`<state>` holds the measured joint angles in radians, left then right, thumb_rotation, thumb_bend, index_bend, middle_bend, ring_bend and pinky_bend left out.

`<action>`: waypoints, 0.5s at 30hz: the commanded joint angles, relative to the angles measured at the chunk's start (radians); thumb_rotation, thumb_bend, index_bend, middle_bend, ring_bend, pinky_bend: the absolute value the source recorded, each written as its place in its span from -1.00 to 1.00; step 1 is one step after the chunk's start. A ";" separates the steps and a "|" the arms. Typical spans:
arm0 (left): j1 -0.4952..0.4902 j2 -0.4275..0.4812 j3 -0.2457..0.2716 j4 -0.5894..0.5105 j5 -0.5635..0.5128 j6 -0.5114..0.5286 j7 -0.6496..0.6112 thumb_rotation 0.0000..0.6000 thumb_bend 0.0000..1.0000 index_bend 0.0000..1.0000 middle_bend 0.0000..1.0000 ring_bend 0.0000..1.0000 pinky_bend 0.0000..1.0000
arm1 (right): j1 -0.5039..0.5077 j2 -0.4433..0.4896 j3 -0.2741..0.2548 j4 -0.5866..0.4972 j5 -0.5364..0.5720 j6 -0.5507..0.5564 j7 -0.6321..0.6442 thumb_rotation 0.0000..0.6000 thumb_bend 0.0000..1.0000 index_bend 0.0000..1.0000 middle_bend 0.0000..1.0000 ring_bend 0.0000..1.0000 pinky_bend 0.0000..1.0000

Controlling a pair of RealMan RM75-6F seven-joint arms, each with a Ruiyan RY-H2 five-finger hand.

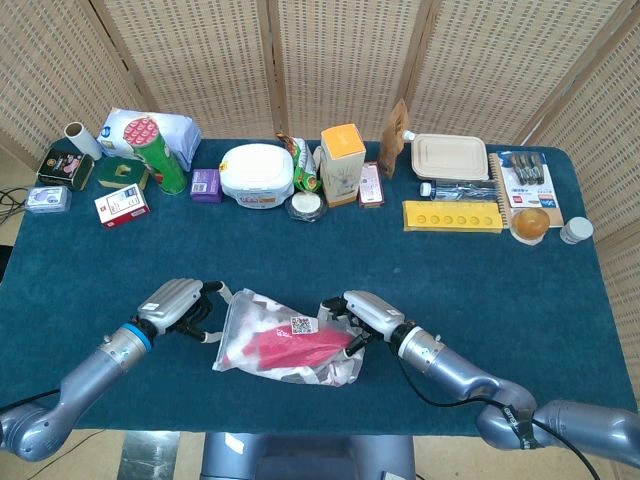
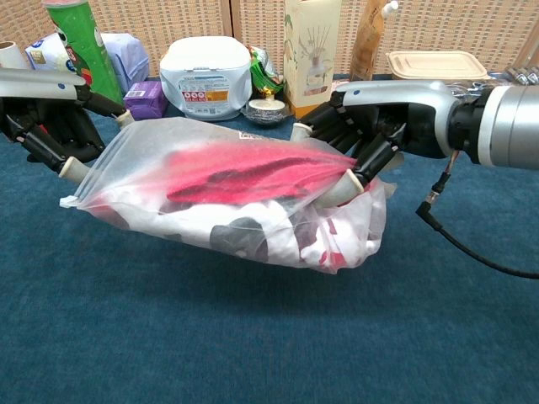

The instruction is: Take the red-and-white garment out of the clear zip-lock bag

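Clear bag [image 2: 227, 202], gripped at 3 o'clock by right robot hand [image 2: 362, 139], may slip; left robot hand [image 2: 50, 126], open, only touches its 9 o'clock end.

- Bare blue table [image 1: 300, 255] lies between the bag [image 1: 285, 338] and the back row — wipes tub [image 1: 257, 175], yellow carton [image 1: 342, 163], green can [image 1: 160, 155].
- Both hands flank the bag — left hand [image 1: 178, 306], right hand [image 1: 362, 316].
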<state>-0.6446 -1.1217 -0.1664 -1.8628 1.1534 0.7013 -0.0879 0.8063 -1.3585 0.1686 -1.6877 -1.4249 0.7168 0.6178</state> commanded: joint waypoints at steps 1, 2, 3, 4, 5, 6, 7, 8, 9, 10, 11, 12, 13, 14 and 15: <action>-0.021 -0.022 0.005 0.011 -0.010 -0.016 0.003 0.51 -0.63 -0.26 0.73 0.77 0.61 | 0.005 -0.005 0.001 0.002 0.004 -0.002 0.003 1.00 -0.55 0.29 0.54 1.00 1.00; -0.026 -0.026 0.006 0.013 -0.013 -0.019 0.004 0.42 -0.64 -0.26 0.73 0.77 0.61 | 0.006 -0.006 0.001 0.003 0.005 -0.002 0.004 1.00 -0.55 0.29 0.54 1.00 1.00; -0.030 -0.029 0.007 0.014 -0.018 -0.023 0.003 0.36 -0.67 -0.26 0.73 0.77 0.61 | 0.007 -0.007 0.001 0.004 0.006 -0.002 0.005 1.00 -0.55 0.29 0.54 1.00 1.00; -0.038 -0.033 0.007 0.013 -0.025 -0.033 -0.002 0.33 -0.68 -0.26 0.73 0.77 0.61 | 0.008 -0.009 0.002 0.004 0.008 -0.001 0.007 1.00 -0.55 0.29 0.54 1.00 1.00; -0.044 -0.035 0.007 0.014 -0.029 -0.037 -0.002 0.30 -0.70 -0.26 0.73 0.77 0.61 | 0.009 -0.010 0.002 0.004 0.009 0.000 0.008 1.00 -0.55 0.29 0.54 1.00 1.00; -0.046 -0.037 0.008 0.016 -0.031 -0.038 -0.001 0.29 -0.70 -0.26 0.73 0.77 0.61 | 0.009 -0.010 0.002 0.005 0.009 0.000 0.009 1.00 -0.55 0.29 0.54 1.00 1.00; -0.051 -0.040 0.008 0.019 -0.034 -0.037 0.002 0.30 -0.70 -0.26 0.73 0.77 0.61 | 0.010 -0.011 0.002 0.005 0.010 0.000 0.009 1.00 -0.55 0.29 0.54 1.00 1.00; -0.054 -0.043 0.008 0.020 -0.036 -0.037 0.004 0.30 -0.70 -0.26 0.73 0.77 0.61 | 0.011 -0.012 0.002 0.005 0.011 0.000 0.009 1.00 -0.55 0.30 0.54 1.00 1.00; -0.058 -0.048 0.008 0.021 -0.038 -0.035 0.008 0.30 -0.69 -0.26 0.73 0.77 0.61 | 0.012 -0.013 0.001 0.005 0.012 0.000 0.010 1.00 -0.55 0.30 0.54 1.00 1.00; -0.060 -0.051 0.009 0.022 -0.040 -0.033 0.010 0.30 -0.68 -0.26 0.73 0.77 0.61 | 0.013 -0.014 0.001 0.005 0.012 -0.001 0.009 1.00 -0.55 0.30 0.54 1.00 1.00; -0.062 -0.053 0.009 0.022 -0.040 -0.031 0.013 0.30 -0.66 -0.26 0.73 0.77 0.61 | 0.014 -0.015 0.001 0.005 0.013 -0.002 0.009 1.00 -0.55 0.30 0.54 1.00 1.00; -0.066 -0.058 0.010 0.022 -0.041 -0.028 0.019 0.31 -0.62 -0.26 0.73 0.77 0.61 | 0.015 -0.016 0.000 0.005 0.015 -0.003 0.009 1.00 -0.55 0.30 0.54 1.00 1.00; -0.069 -0.062 0.012 0.022 -0.042 -0.025 0.024 0.31 -0.59 -0.26 0.73 0.77 0.61 | 0.017 -0.017 0.000 0.005 0.017 -0.004 0.008 1.00 -0.55 0.30 0.54 1.00 1.00; -0.071 -0.064 0.013 0.022 -0.044 -0.024 0.027 0.31 -0.54 -0.26 0.73 0.77 0.61 | 0.018 -0.019 0.000 0.006 0.018 -0.005 0.008 1.00 -0.55 0.30 0.54 1.00 1.00; -0.074 -0.068 0.014 0.020 -0.048 -0.022 0.029 0.31 -0.51 -0.26 0.73 0.77 0.61 | 0.019 -0.020 0.001 0.006 0.020 -0.006 0.009 1.00 -0.55 0.30 0.54 1.00 1.00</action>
<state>-0.7162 -1.1875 -0.1538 -1.8419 1.1071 0.6780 -0.0600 0.8244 -1.3780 0.1691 -1.6818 -1.4051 0.7114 0.6263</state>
